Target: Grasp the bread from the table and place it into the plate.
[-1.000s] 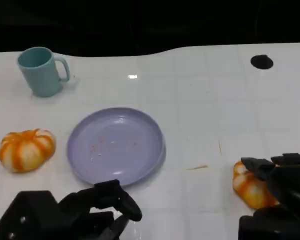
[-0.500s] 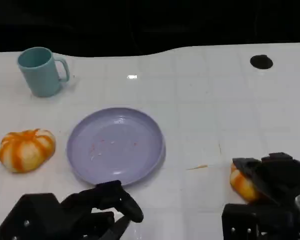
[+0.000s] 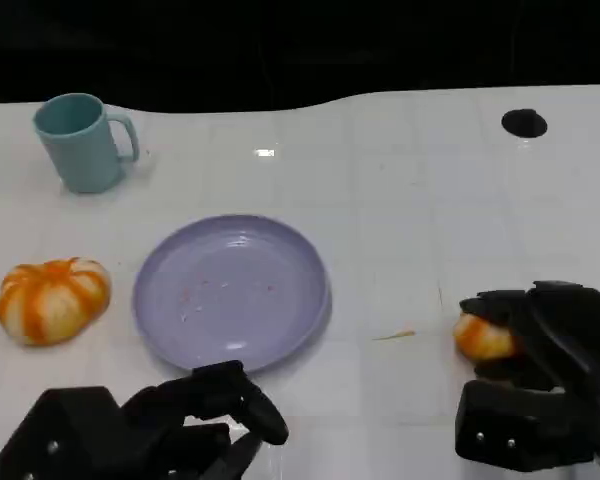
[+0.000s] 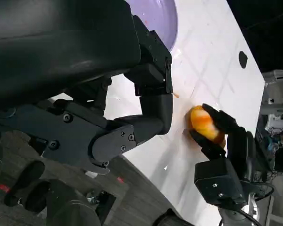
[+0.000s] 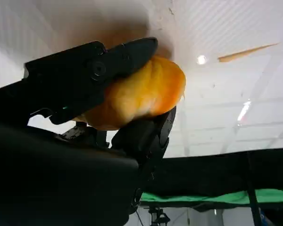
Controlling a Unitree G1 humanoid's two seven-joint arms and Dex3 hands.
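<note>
In the head view, the right hand [image 3: 535, 345] is wrapping its fingers around a small orange bread roll [image 3: 483, 337], well to the right of the purple plate [image 3: 230, 291]. The roll is looking soft and light, so I think a gentle squeeze around its fat middle is the best hold; a hard squeeze could squash it. A second ago the fingers were lying over the roll. Now they are closing round it, and the roll is sitting a little nearer the plate. The left hand [image 3: 155, 430] is resting just below the plate with its fingers curled in on nothing. Another orange roll [image 3: 52, 299] is lying left of the plate, and a teal mug [image 3: 83, 141] is standing beyond the plate, up to the left.

In the left wrist view, the roll [image 4: 201, 122] is sitting in the far hand [image 4: 220, 141], away from the plate [image 4: 156, 18].

In the right wrist view, black fingers [image 5: 92, 70] are pressing on both sides of the roll [image 5: 141, 94].
</note>
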